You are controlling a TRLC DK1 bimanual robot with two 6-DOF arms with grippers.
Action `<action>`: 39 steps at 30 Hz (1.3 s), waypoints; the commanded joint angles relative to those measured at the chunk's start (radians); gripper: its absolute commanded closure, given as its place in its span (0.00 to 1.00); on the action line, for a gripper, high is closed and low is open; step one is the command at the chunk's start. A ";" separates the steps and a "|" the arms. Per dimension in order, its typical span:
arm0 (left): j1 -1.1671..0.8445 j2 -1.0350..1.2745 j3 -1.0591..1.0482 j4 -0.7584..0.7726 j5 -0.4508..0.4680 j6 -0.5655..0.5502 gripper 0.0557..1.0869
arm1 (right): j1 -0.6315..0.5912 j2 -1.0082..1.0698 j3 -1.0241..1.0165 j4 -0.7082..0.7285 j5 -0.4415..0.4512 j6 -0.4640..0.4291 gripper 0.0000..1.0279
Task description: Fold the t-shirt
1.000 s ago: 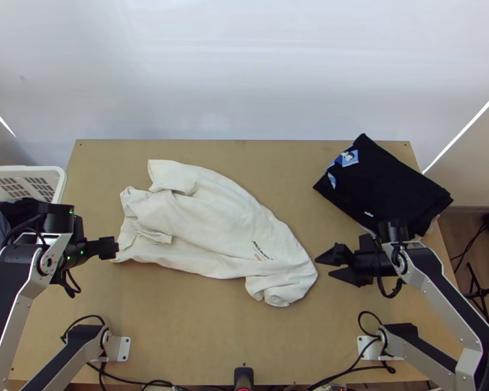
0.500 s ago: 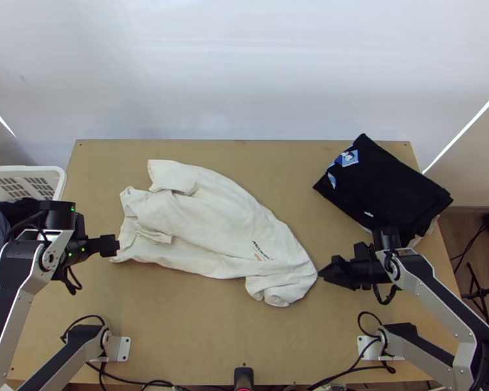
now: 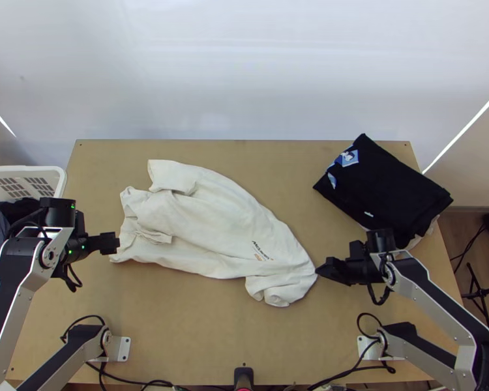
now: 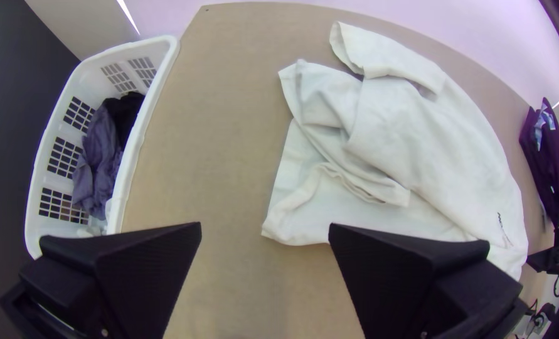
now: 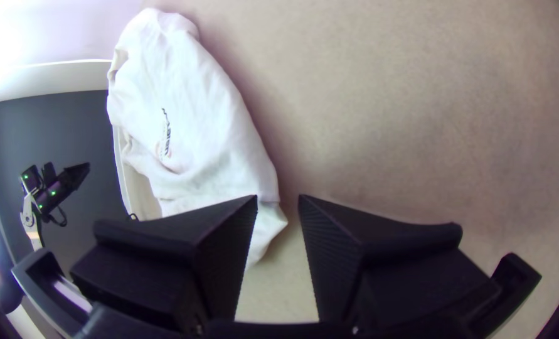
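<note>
Top view: drew the right fingers point(image 3: 334, 271) in to the right end of the crumpled shirt point(image 3: 205, 215), rolling them on the way. Looks set to grip there and straighten the shirt before any neat fold. Leaves it loosely spread across the bench point(image 3: 179, 326). Has the right fingers slightly parted, with a shirt corner between, unpinched, and the left fingers point(image 3: 106, 244) spread wider, pointing inward beside the opposite end
</note>
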 commanded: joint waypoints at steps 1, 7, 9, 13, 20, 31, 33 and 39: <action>0.001 0.003 0.006 -0.002 0.000 0.004 0.04 | 0.068 0.005 -0.003 0.060 0.033 0.043 0.67; 0.001 0.003 0.001 -0.002 -0.001 0.007 0.04 | 0.128 0.032 0.002 0.118 0.065 0.099 0.67; 0.002 0.003 -0.003 -0.002 -0.001 0.022 0.04 | 0.140 0.035 0.002 0.118 0.087 0.100 0.69; 0.016 0.009 -0.013 -0.050 0.000 0.087 0.04 | 0.153 0.028 0.000 0.118 0.176 0.099 0.97; 0.129 0.019 -0.100 -0.104 0.028 0.156 0.04 | 0.163 0.023 -0.001 0.118 0.187 0.099 0.97; 0.286 -0.050 -0.246 0.084 0.324 0.279 0.04 | 0.151 0.018 -0.007 0.118 0.187 0.114 0.97; 0.286 -0.071 -0.280 0.123 0.324 0.303 0.05 | 0.146 0.018 -0.007 0.118 0.187 0.117 0.97; 0.347 -0.074 -0.335 0.191 0.331 0.406 0.05 | 0.142 0.018 -0.009 0.118 0.188 0.128 0.97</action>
